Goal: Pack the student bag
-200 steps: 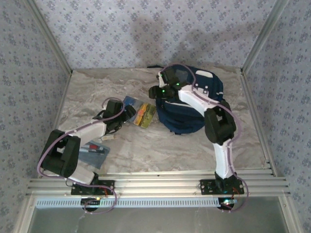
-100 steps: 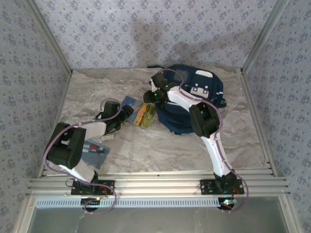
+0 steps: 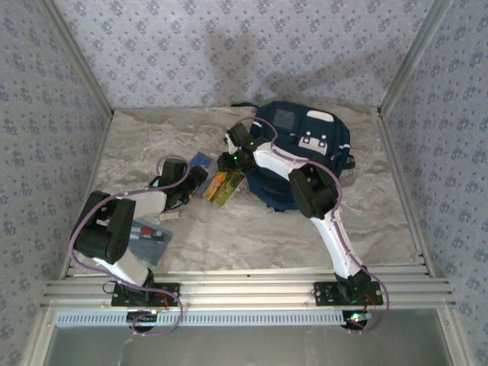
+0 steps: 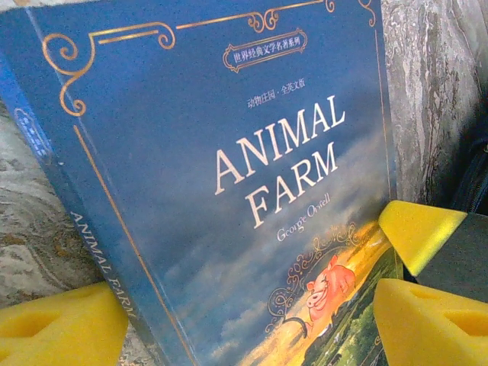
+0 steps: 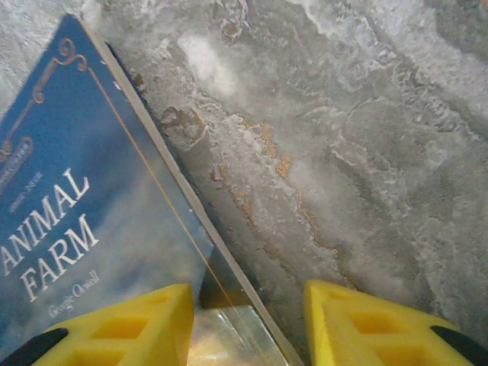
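One soft, bulky thing sets the terms: the student bag [image 3: 333,145] sits at the back right of the table [image 3: 152,137]. Its fabric is likely light and floppy and may collapse under a push, so a strap, the top handle or the rim of its mouth seems the best hold. A book [image 3: 223,185] lies just left of it. The left end effector [image 4: 244,324] stands spread astride the book, unclenched. The right end effector [image 5: 248,324] straddles the book's corner, pads apart.

Left gripper [image 3: 200,177] and right gripper [image 3: 226,162] held low, close together, jaws of each apart; right arm bent at elbow
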Robot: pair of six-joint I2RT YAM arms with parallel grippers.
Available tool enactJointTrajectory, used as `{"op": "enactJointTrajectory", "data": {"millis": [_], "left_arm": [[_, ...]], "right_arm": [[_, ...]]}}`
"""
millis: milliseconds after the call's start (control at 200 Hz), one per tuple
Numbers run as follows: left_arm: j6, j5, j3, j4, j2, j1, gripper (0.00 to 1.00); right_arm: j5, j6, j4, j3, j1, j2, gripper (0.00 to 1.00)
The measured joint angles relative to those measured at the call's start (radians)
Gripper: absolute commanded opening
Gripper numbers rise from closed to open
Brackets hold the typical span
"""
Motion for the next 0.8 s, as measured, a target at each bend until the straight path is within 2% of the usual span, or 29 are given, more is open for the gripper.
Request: {"op": "enactJointTrajectory", "data": {"millis": [140, 350, 575, 640, 800], "left_arm": [[0.001, 0.003, 0.0, 0.007, 0.002, 0.0, 0.79], [0.007, 0.013, 0.01, 0.055, 0.023, 0.002, 0.68], [0.008, 0.065, 0.025, 0.24, 0.095, -0.018, 0.62], [0.011, 0.078, 0.026, 0.264, 0.097, -0.033, 0.55], [0.02, 0.092, 0.03, 0.281, 0.097, -0.043, 0.27]], "right_arm": [[-0.001, 0.0, 0.013, -0.011, -0.001, 0.0, 0.41], [-0.01, 0.0, 0.043, -0.038, -0.002, -0.009, 0.4], [-0.009, 0.0, 0.063, -0.056, -0.002, -0.016, 0.39], [-0.009, 0.0, 0.066, -0.058, -0.002, -0.016, 0.39], [-0.012, 0.001, 0.068, -0.058, -0.002, -0.018, 0.4]]}}
